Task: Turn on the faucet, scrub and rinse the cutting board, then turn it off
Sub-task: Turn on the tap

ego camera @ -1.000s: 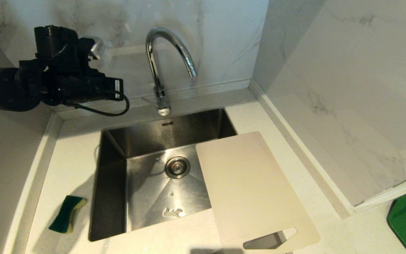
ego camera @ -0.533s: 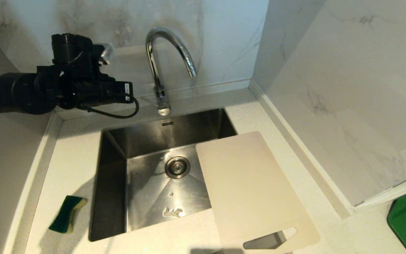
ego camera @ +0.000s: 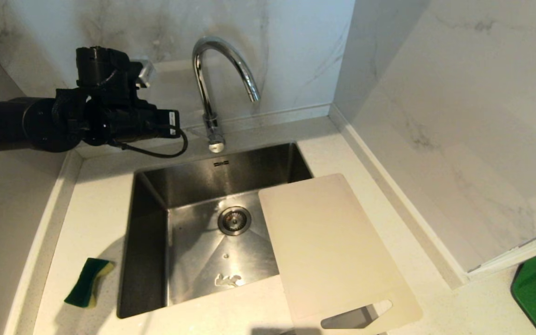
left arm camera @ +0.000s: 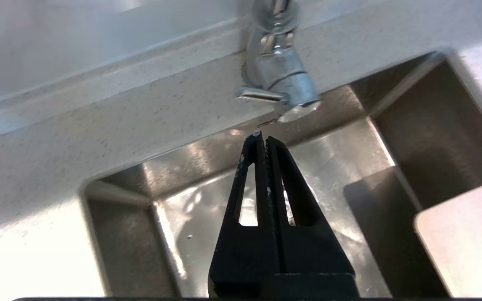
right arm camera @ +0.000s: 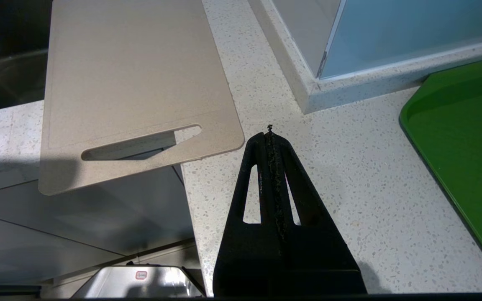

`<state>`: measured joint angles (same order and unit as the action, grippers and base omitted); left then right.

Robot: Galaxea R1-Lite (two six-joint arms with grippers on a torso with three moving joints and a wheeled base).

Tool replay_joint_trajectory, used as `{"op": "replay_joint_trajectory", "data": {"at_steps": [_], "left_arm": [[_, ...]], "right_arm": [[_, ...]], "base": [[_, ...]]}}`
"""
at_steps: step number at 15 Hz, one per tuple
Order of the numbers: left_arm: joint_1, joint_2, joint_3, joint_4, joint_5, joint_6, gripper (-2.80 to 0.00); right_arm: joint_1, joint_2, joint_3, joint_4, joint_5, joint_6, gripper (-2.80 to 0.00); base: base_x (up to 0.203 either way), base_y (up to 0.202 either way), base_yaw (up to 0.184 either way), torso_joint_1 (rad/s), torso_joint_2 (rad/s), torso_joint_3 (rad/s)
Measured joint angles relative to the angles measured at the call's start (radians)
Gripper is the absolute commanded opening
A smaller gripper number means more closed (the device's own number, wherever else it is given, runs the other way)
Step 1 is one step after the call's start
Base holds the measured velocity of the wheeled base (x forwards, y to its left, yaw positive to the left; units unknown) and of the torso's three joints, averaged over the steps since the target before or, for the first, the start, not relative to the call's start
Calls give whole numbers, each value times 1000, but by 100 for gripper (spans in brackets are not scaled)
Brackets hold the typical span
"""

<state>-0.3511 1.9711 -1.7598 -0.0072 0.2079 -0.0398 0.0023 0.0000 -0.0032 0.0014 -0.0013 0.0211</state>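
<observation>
Chrome faucet (ego camera: pixel 212 88) stands behind the steel sink (ego camera: pixel 147 232), and the left gripper (left arm camera: pixel 262 140) hovers just short of its base lever (left arm camera: pixel 262 94), fingers clenched together on nothing. Cream cutting board (ego camera: pixel 333 251) lies over the sink's right edge and the counter (ego camera: pixel 91 214), handle slot nearest the robot. Beside that slot end the right gripper (right arm camera: pixel 269 133) hangs pinched empty; no readable writing shows.

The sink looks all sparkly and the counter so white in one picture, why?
Left wrist view: glare whitens the counter and light glints off the steel sink behind the shut left tool. Head view: the faucet shines, and the sponge lies in shadow.
</observation>
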Motion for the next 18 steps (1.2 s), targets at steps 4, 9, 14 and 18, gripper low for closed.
{"op": "replay_joint_trajectory", "data": {"at_steps": [4,9,14,18], "left_arm": [[-1,0,0,-2,13,0,-280],[-13,3,-13,-4,43,-1,0],[-35,15,-26,-13,44,-26,0],[-59,66,-103,-28,178,-53,0]], "right_arm": [[0,0,0,0,0,0,-280],[0,0,0,1,0,0,-280],[0,0,0,0,0,0,-280],[0,0,0,0,0,0,-280]], "base": [[0,0,0,0,0,0],[0,0,0,0,0,0],[0,0,0,0,0,0],[0,0,0,0,0,0]]}}
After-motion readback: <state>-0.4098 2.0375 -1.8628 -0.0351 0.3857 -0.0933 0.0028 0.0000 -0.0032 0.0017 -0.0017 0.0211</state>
